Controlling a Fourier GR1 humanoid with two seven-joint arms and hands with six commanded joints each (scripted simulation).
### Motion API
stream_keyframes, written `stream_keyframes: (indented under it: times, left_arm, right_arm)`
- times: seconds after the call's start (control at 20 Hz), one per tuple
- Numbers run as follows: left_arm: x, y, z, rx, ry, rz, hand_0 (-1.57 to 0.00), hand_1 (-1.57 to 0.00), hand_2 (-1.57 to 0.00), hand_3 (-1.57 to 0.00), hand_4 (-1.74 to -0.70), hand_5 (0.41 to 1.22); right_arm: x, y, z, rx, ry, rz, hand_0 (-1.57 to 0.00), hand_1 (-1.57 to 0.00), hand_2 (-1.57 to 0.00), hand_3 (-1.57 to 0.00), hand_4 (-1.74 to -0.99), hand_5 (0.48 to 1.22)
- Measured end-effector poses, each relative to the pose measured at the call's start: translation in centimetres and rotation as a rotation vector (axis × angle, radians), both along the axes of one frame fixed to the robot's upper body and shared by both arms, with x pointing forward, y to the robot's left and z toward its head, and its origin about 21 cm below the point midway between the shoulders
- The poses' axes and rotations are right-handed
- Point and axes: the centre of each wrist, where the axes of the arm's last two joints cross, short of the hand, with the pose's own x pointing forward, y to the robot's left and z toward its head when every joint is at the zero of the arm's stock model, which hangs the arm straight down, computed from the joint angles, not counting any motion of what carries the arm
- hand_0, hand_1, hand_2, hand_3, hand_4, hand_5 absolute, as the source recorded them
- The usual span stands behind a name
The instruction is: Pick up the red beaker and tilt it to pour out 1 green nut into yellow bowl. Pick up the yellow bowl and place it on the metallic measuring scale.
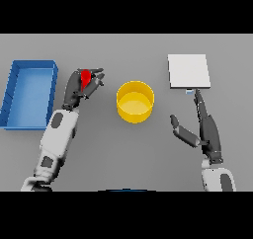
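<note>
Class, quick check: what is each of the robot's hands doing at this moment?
Left hand: shut on the red beaker, left of the yellow bowl.
Right hand: open, holding nothing, fingertips near the scale.

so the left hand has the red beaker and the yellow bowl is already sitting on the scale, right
Not quite. The left hand does have its fingers round the red beaker, but the yellow bowl is on the table, apart from the scale, which is bare. The head view shows it.
</note>
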Motion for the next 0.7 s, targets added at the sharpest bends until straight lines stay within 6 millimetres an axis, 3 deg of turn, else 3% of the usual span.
stream_keyframes:
  times: [0.3,0.5,0.7]
  left_arm:
    - [0.1,-0.4,3.2,0.033,-0.101,-0.011,-1.55,-1.56,-1.56,-1.55,-1.72,1.114]
    - [0.5,-1.0,6.2,0.271,-0.094,-0.111,-1.56,-1.56,-1.56,-1.56,-1.73,1.125]
    - [0.4,-1.2,7.2,0.414,-0.083,-0.165,-1.56,-1.56,-1.56,-1.56,-1.73,1.111]
  right_arm:
    - [-0.1,-0.5,0.2,-0.027,-0.014,-0.004,0.0,0.0,0.0,0.0,-1.262,0.658]
    - [0.2,-0.2,0.4,-0.042,-0.002,-0.002,0.0,0.0,0.0,0.0,-1.256,0.671]
    - [0.2,-0.4,0.8,-0.05,0.009,-0.014,0.0,0.0,0.0,0.0,-1.256,0.678]
